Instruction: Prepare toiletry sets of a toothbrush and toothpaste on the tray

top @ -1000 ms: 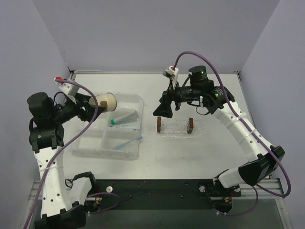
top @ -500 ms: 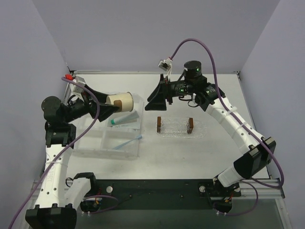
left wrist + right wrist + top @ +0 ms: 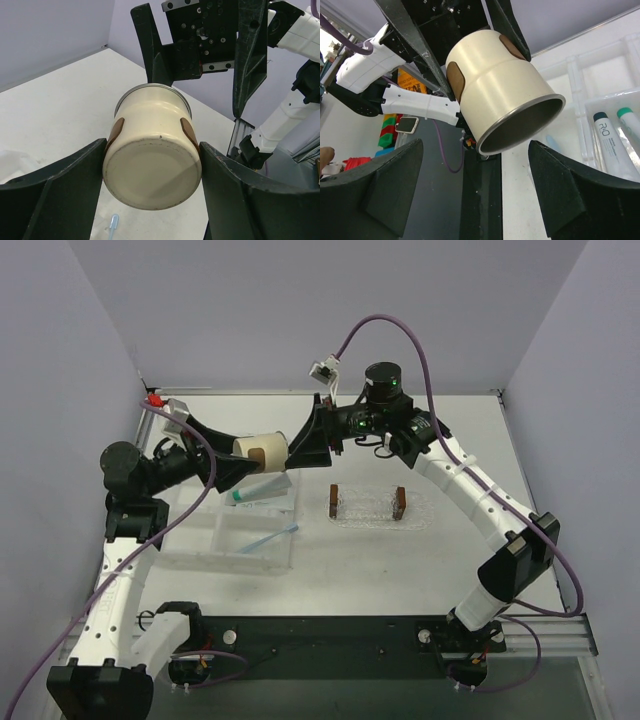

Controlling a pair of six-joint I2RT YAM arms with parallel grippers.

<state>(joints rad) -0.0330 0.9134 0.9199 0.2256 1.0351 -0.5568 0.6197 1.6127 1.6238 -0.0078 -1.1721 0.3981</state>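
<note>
Beige cup (image 3: 150,165) pinched side-on by left gripper (image 3: 248,458), clear of the tabletop (image 3: 400,570) and above the far side of the compartment box (image 3: 200,540). Brown pads (image 3: 116,131) pressed on both flanks, open mouth turned toward right gripper (image 3: 476,144). Right jaws spread wide to either side of the cup's rim, not seen touching it. Reads as a mid-air handover of the cup, a clearing step ahead of the sets proper.

Toothpaste (image 3: 262,488): pale tubes lying in a far compartment of the box, one teal-capped. Toothbrush (image 3: 270,537): lying in a near compartment of the same box. Tray (image 3: 368,508): on the tabletop right of the box, apart from both arms, carrying no brush or tube. Two small brown pieces (image 3: 333,502) upright at its ends, nature not determinable.

Judged progress: nothing of any set placed yet.

Next move, as judged: right jaws to close on the rim end before left jaws let go. Release in that order only, else risk of the cup dropping onto the box. Smooth round wall likely slippery; square, centred grip advised.
</note>
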